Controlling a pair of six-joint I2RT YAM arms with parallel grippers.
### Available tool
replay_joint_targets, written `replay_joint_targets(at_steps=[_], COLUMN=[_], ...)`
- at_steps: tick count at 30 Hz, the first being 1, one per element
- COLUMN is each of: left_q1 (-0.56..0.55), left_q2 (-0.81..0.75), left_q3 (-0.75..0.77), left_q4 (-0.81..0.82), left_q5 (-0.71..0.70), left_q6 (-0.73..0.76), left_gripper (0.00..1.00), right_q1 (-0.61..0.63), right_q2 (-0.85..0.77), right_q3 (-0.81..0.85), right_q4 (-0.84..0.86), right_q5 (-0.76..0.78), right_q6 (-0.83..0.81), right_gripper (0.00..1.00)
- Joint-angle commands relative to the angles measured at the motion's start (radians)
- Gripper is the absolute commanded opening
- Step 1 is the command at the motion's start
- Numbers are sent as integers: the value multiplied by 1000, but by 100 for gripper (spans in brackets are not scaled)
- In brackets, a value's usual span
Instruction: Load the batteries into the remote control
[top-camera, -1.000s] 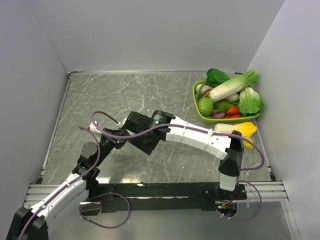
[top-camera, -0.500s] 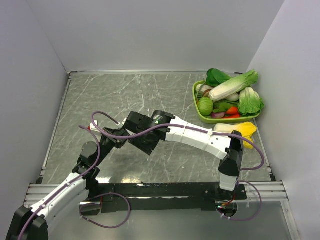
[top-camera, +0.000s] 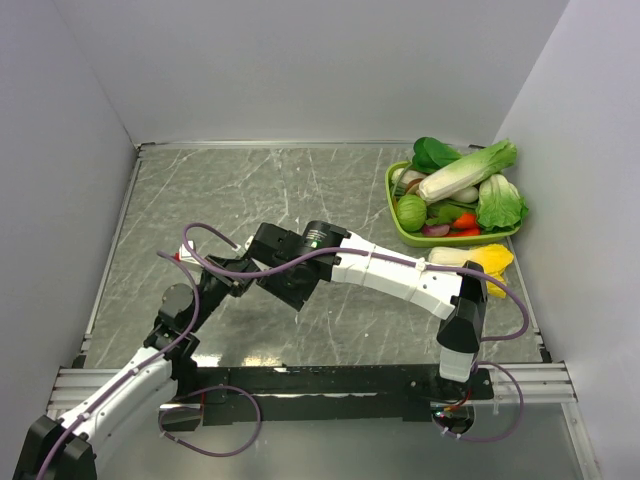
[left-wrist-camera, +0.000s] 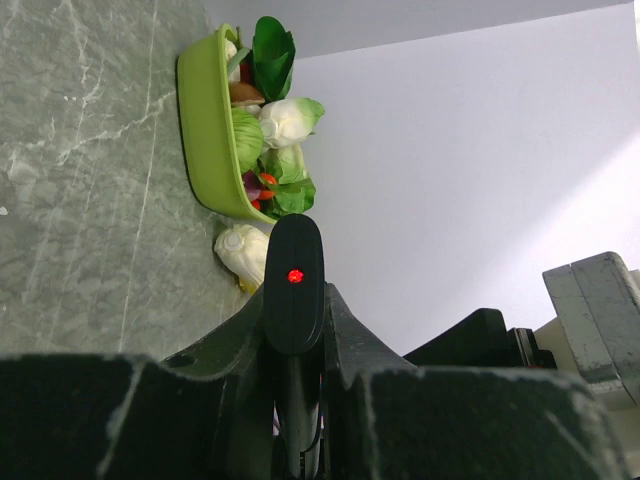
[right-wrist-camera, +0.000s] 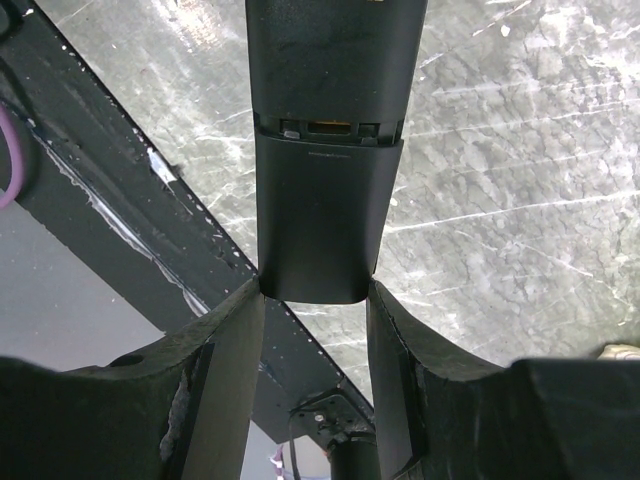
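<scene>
Left pincer: your left pincer (left-wrist-camera: 295, 300) is clamped narrow on the remote control (left-wrist-camera: 294, 270), one finger tight against each broad face.
Remote control: it stands out past the left fingertips, off the counter (top-camera: 300, 190), its rounded end free. A red dot (left-wrist-camera: 295, 275) shows on the face toward the left wrist camera.
Right pincer: your right pincer (right-wrist-camera: 316, 290) is set at a middling width and grips the cover piece (right-wrist-camera: 320, 215), with both fingers touching the piece's near corners.
Cover piece: it lies in line with the remote's back, end to end with the wider black section above it. A thin seam runs across the join, with a small brassy glint in the gap that is too small for you to identify.
Arms: in the top view both arms reach to the left-centre of the counter, and the two pincers meet there, close together above the marbled surface.
Surroundings: a green tray (top-camera: 395, 215) heaped with vegetables (top-camera: 465, 180) sits at the far right of the counter. A yellow vegetable (top-camera: 485, 258) lies just beside the tray's near edge, well apart from both pincers.
</scene>
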Motion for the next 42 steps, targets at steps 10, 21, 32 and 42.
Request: replay_joint_targets(at_steps=[10, 21, 32, 42], left_q1=[-3, -3, -3, -3], left_q2=[-22, -16, -10, 8], left_q3=[21, 15, 16, 55], left_q4=[60, 71, 71, 40], left_q5=[4, 7, 1, 8], left_q6=[-44, -47, -50, -49], left_gripper=[2, 2, 2, 2], right_q1=[0, 2, 2, -20], right_q2=[-18, -27, -39, -150], right_q3=[45, 69, 102, 70], right_q4=[-16, -22, -36, 42], right_q5=[2, -4, 14, 8], right_q6=[4, 2, -4, -68], right_gripper=[50, 58, 67, 75])
